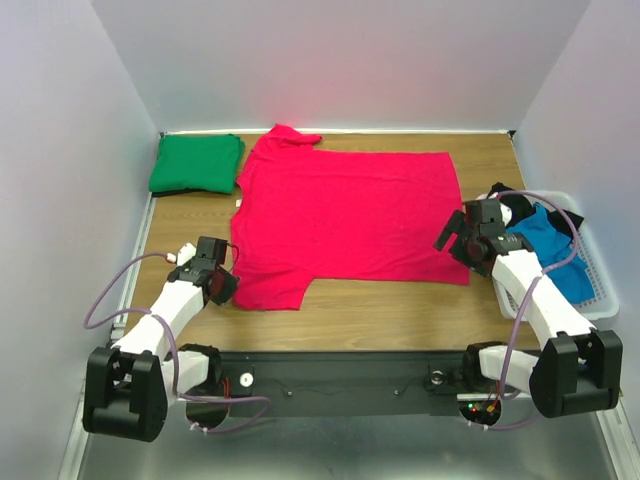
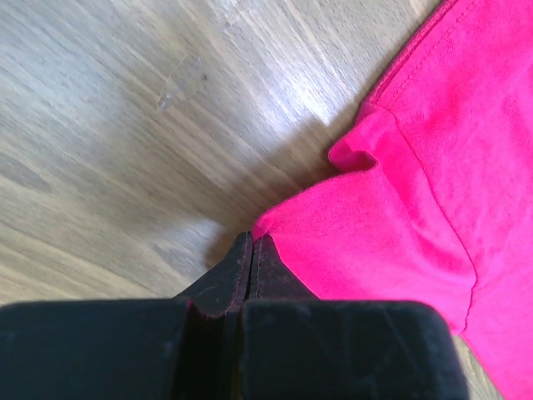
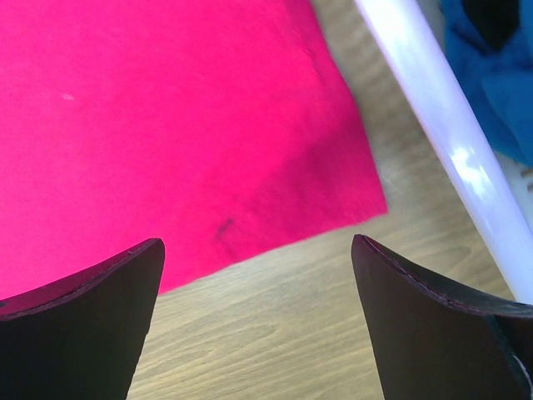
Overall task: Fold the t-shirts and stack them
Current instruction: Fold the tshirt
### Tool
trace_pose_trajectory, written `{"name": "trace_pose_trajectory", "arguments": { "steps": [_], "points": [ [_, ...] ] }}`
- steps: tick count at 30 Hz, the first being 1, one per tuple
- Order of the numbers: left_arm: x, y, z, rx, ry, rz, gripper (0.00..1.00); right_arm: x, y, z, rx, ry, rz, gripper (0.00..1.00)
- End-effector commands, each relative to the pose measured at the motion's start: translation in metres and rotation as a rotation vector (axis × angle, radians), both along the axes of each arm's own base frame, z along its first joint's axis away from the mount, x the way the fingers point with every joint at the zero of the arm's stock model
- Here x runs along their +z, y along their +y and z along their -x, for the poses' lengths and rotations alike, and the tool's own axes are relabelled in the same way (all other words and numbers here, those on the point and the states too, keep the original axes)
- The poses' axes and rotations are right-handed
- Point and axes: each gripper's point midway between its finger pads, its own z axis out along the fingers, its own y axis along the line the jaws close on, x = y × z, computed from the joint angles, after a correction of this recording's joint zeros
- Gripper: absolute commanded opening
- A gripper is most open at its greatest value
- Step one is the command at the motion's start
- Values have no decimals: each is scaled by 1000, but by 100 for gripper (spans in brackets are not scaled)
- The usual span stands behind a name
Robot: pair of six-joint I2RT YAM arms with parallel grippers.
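Sleeve corner of crimson t-shirt (image 1: 345,215), spread flat mid-counter (image 1: 400,315), half hidden under my left pincer (image 2: 252,242): tips together, maybe nipping cloth. My right pincer (image 3: 256,242) apart above near hem corner.

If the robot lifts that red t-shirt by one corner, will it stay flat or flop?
Probably flop: the red t-shirt lies limp and flat, and its sleeve puckers where the left gripper seems to pinch it. It is likely light, since the cloth looks thin. If pushed, it may bunch up rather than slide on the wooden table.
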Motion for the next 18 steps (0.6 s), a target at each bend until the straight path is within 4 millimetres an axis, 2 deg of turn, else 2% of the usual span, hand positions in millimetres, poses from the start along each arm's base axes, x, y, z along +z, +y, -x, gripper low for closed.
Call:
{"name": "trace_pose_trajectory", "arguments": {
  "steps": [1, 3, 5, 7, 8, 11, 14, 18],
  "points": [
    [0, 1, -7, -39, -10, -9, 0, -14, -12, 23, -112, 59, 16, 100],
    [-3, -6, -6, -68, -8, 22, 0, -20, -6, 30, -110, 81, -18, 100],
    [-5, -7, -4, -78, -5, 27, 0, -35, -5, 45, -117, 127, -29, 100],
    [-7, -7, -2, -78, -3, 29, 0, -46, -13, 57, -142, 160, 5, 100],
    [-6, -8, -2, -77, -11, 35, 0, -47, -21, 58, -178, 159, 38, 100],
    [-4, -11, -3, -84, -32, 50, 0, -46, -20, 54, -216, 155, 24, 100],
    [-1, -9, -3, -84, -45, 41, 0, -51, -31, 54, -289, 145, 62, 100],
    [0, -10, -4, -91, -47, 45, 0, -59, -33, 54, -327, 141, 63, 94]
  ]
}}
